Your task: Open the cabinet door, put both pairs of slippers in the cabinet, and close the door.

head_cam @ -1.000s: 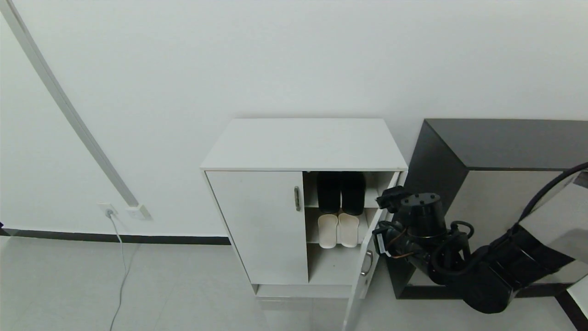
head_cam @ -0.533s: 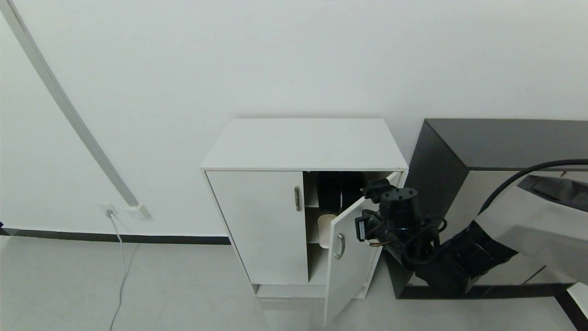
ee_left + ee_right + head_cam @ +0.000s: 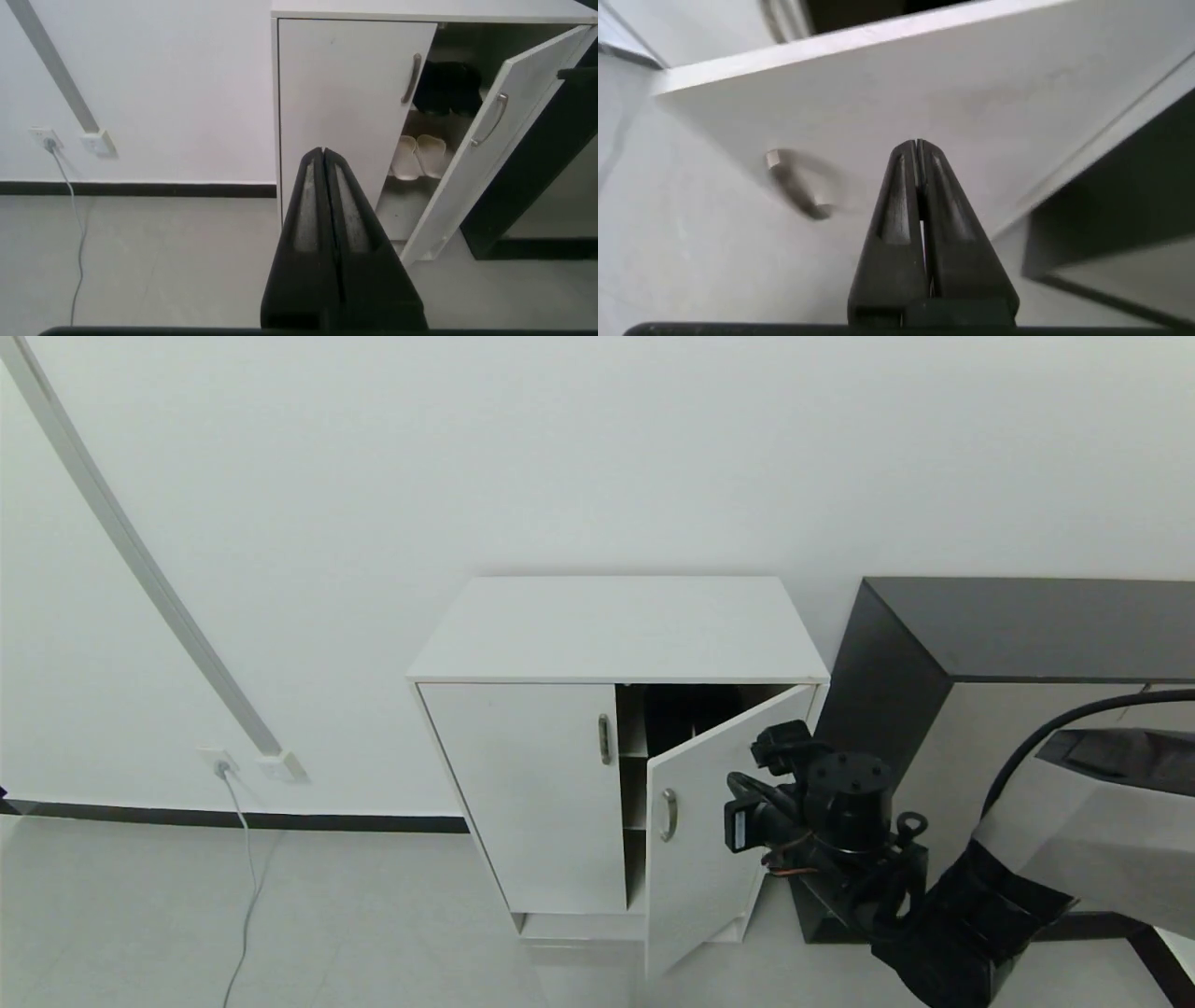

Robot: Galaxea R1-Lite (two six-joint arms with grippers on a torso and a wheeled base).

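Observation:
The white cabinet has its left door shut and its right door about half open. Black slippers sit on the upper shelf, white slippers on the shelf below. In the head view the door covers the white pair, and a bit of the black slippers shows in the gap. My right gripper is shut, its tip against the door's outer face near the metal handle. My left gripper is shut on nothing, out in front of the cabinet above the floor.
A black cabinet stands right beside the white one, behind my right arm. A wall socket with a cable is at the far left. Bare floor spreads in front and to the left.
The right door has swung from wide open to about half open, with my right arm following it leftward. The white slippers are now hidden behind the door in the head view.

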